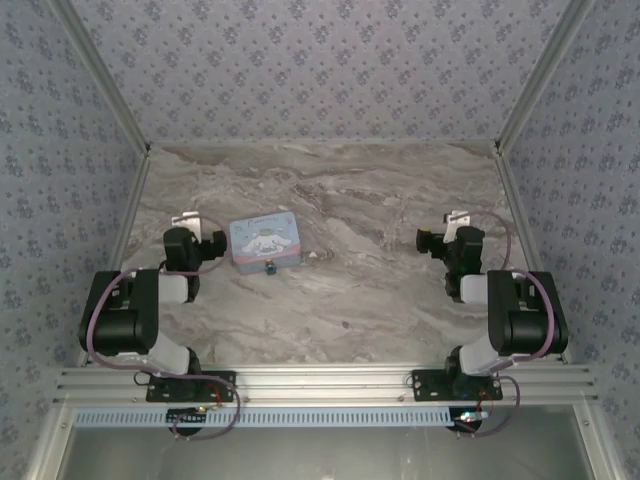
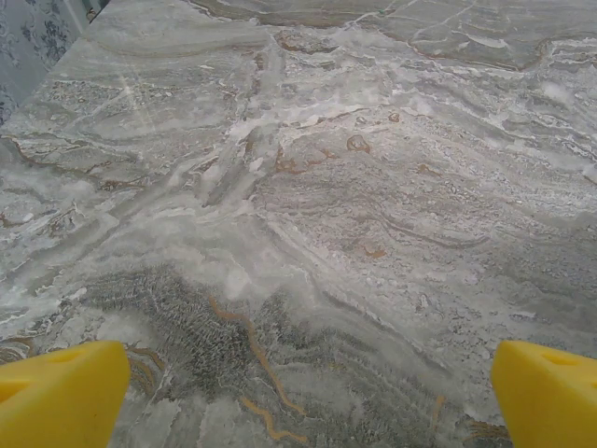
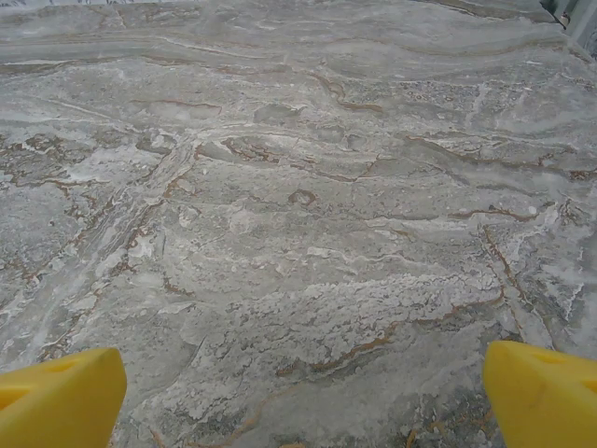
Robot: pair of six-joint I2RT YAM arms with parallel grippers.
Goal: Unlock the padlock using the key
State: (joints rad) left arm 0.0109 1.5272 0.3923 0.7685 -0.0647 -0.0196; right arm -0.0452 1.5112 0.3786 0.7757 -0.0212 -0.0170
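Note:
The padlock (image 1: pixel 270 268) is a tiny teal-blue block at the near edge of a pastel-blue cartoon-printed tin (image 1: pixel 265 240), left of the table's centre. The key (image 1: pixel 346 324) shows as a small dark speck on the marble, nearer the front and to the right of the tin. My left gripper (image 1: pixel 195 232) rests just left of the tin. In the left wrist view its yellow fingertips (image 2: pixel 61 392) stand far apart, so the left gripper (image 2: pixel 308 401) is open over bare marble. My right gripper (image 1: pixel 440 238) sits at the right side, also open (image 3: pixel 303 397), nothing between its fingertips (image 3: pixel 541 392).
The marble-patterned table (image 1: pixel 380 210) is walled by patterned panels at the back and both sides. An aluminium rail (image 1: pixel 320 385) with both arm bases runs along the near edge.

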